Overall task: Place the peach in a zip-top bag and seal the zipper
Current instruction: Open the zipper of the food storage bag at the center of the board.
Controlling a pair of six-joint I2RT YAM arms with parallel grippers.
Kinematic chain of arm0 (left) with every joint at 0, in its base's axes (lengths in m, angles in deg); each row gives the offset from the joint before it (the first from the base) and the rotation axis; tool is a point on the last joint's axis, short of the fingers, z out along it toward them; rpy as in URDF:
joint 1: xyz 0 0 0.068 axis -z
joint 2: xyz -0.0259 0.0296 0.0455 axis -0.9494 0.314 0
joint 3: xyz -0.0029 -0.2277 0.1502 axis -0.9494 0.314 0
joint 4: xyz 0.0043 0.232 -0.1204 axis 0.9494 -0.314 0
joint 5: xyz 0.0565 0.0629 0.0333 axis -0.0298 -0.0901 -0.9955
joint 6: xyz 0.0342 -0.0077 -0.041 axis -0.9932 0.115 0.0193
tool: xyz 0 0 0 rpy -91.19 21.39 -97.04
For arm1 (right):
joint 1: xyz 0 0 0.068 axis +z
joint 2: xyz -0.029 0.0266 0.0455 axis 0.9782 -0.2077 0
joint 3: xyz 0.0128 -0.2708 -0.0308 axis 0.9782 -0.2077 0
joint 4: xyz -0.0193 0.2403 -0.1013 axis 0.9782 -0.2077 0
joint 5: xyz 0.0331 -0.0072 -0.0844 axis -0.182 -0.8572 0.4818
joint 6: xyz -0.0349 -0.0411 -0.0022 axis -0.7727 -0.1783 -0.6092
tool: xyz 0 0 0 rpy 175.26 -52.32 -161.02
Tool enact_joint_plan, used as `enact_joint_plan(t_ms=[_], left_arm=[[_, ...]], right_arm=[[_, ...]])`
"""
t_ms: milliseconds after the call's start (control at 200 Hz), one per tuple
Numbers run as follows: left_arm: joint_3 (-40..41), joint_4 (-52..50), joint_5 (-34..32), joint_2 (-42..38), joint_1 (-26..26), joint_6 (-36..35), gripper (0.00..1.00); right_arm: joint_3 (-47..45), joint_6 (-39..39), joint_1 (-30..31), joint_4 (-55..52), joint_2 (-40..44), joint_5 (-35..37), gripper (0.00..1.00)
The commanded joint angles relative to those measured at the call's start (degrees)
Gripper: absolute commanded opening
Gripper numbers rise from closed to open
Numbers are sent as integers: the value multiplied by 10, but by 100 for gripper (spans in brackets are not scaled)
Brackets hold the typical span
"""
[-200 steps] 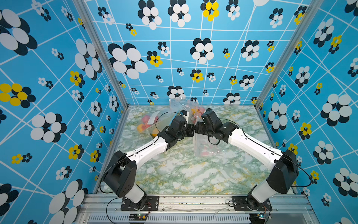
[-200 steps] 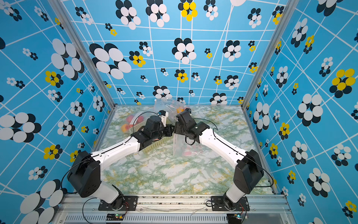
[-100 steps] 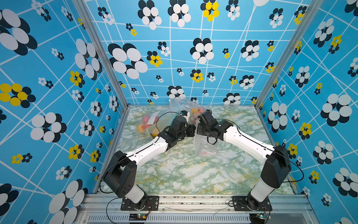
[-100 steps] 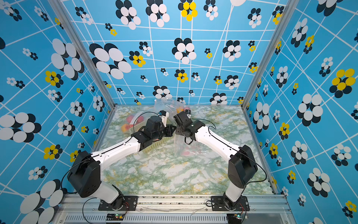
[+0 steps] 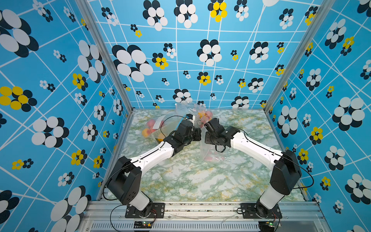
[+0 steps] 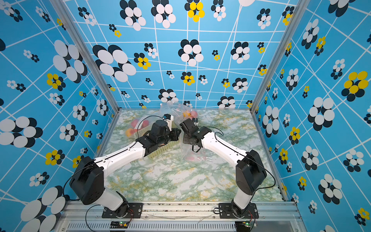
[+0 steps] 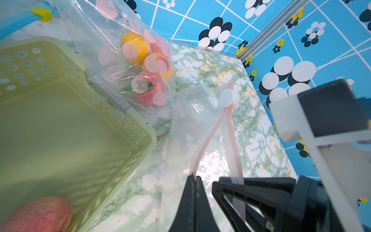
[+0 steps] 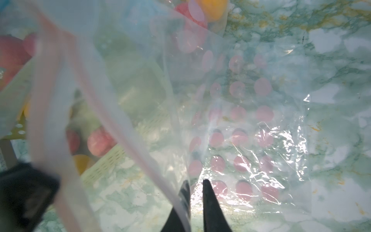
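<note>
Left wrist view: left gripper [image 7: 193, 181] fingers clamp the zip-top bag [image 7: 200, 120] rim, right gripper [image 8: 195, 181] fingers are closing on its other lip; likely bag-opening; spread the mouth next.

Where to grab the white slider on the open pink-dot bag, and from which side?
Pinch the white slider across its flat round faces, coming from the mouth edge rather than through the film. It sits at the far end of the zip-top bag, where the two pink zipper strips meet. It apparently straddles them, so a face should lie on either side.
</note>
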Motion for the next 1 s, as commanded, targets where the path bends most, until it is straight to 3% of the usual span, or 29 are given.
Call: enact_joint_plan(t_ms=[0,295,455,625,835,935,995], left_arm=[[-6,-21,-28,-24,3,-20,0],[2,-60,-74,-36,-17,-76,0],[-7,-62,-46,-21,-21,-99,0],[-15,-34,15,-9,-21,-84,0],[-15,-35,13,-35,-21,-68,50],[-15,-44,12,-46,-17,-63,63],[-11,-51,9,-53,-16,-59,66]], right_arm=[[-3,-5,3,-37,20,26,3],[90,-75,1,-250,70,169,0],[199,-109,1,-372,30,174,0],[232,-127,1,-388,-21,147,0],[240,-143,0,-353,-58,117,0],[247,-149,-1,-340,-73,107,0],[252,-152,-1,-333,-80,99,0]])
